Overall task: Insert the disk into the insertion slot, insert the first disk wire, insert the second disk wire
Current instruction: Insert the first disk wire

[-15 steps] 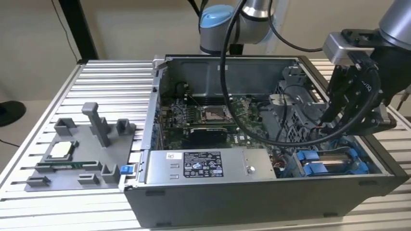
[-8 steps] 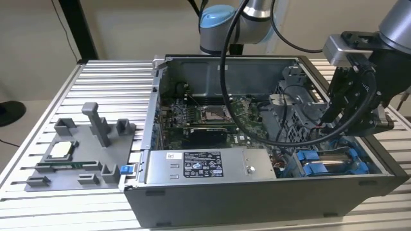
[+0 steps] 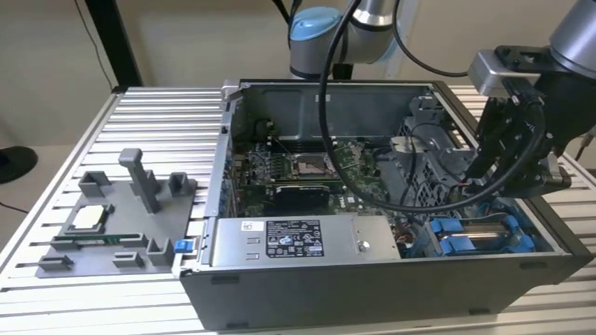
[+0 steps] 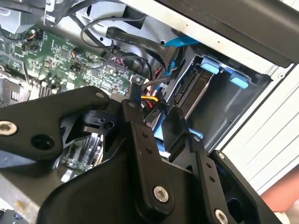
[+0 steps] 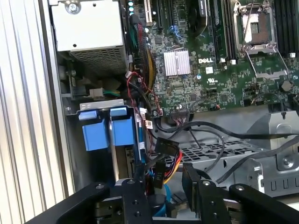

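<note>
Bright, diffuse, even lighting from overhead in the exterior view. No hard shadows on the ribbed worktop. Interior of the computer case clearly dimmer, with the deepest shade along its lower compartments. Mild sheen on the silver power-supply box.

In the first wrist view, strong glare off the worktop slats, close to white. Motherboard well lit and crisp. Blue plastic clips saturated, with heavy shadow directly below.

In the second wrist view, pale washed-out highlights at the outer case edge. Near foreground in both wrist views dark, low in detail and slightly soft.
</note>
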